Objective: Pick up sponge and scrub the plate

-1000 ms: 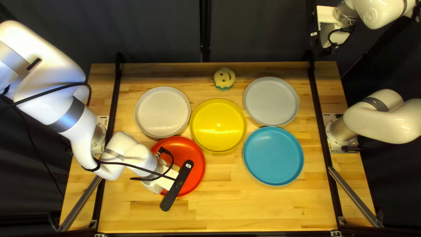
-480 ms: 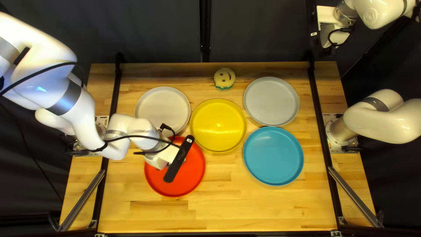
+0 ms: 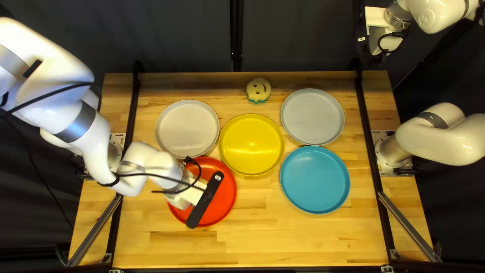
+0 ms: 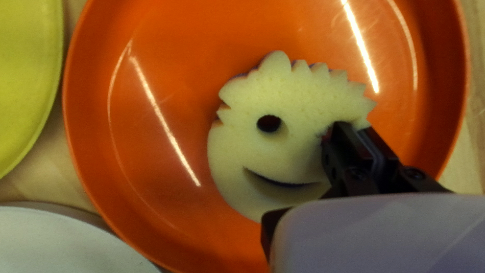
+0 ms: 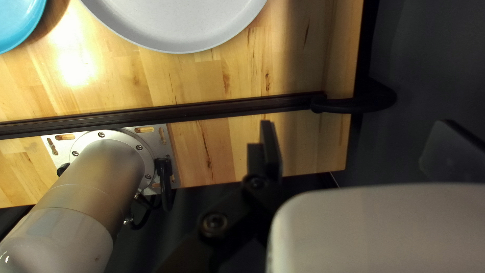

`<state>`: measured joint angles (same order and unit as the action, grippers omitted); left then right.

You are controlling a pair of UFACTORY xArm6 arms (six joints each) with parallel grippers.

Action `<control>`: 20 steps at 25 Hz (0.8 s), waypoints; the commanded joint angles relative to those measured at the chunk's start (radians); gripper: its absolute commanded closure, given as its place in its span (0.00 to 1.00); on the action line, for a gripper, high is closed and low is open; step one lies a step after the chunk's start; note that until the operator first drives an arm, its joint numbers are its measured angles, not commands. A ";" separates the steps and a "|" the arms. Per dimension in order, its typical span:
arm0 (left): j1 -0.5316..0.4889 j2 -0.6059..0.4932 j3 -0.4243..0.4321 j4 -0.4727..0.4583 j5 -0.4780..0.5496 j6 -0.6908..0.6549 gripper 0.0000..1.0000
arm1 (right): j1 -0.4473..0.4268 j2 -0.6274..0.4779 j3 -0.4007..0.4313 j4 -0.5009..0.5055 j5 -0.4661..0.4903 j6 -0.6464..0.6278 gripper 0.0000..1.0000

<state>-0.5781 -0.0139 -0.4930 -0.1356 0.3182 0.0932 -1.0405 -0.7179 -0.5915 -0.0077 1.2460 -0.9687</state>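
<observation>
Left wrist view: one sponge (image 4: 288, 151), probably light, squashy, is sitting over red plate (image 4: 166, 76); left claw (image 4: 353, 127) is pinching its edge, likely the best hold; right claw (image 5: 356, 124) is gaping.

Sponge (image 4: 298, 101) on frontmost plate (image 3: 224, 197), seemingly — second sponge (image 3: 259, 91) farther back, behind middle plate (image 3: 251, 146)
</observation>
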 commanded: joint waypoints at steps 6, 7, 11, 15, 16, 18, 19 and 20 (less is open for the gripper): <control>0.088 -0.003 0.004 -0.059 0.008 0.151 1.00 | 0.000 0.000 0.000 0.000 0.000 0.000 0.00; 0.103 -0.008 0.004 -0.064 0.013 0.170 1.00 | 0.000 0.000 0.000 0.000 0.000 0.000 0.00; 0.184 -0.020 0.005 -0.105 0.026 0.280 1.00 | 0.000 0.000 0.000 0.000 0.000 0.000 0.00; 0.225 0.011 -0.033 -0.117 0.038 0.336 1.00 | 0.000 0.000 0.000 0.000 0.000 0.000 0.00; 0.226 0.021 -0.042 -0.119 0.035 0.343 1.00 | 0.000 0.000 0.000 0.000 0.000 0.000 0.00; 0.216 0.035 -0.047 -0.124 0.024 0.344 1.00 | 0.000 0.000 0.000 0.000 0.000 0.000 0.00; 0.206 0.039 -0.046 -0.124 0.018 0.338 1.00 | 0.000 0.000 0.000 0.000 0.000 0.000 0.00; 0.194 0.038 -0.041 -0.123 0.014 0.327 1.00 | 0.000 0.000 0.000 0.000 0.000 0.000 0.00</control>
<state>-0.3657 0.0178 -0.5366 -0.2572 0.3434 0.4323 -1.0405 -0.7179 -0.5915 -0.0077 1.2460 -0.9687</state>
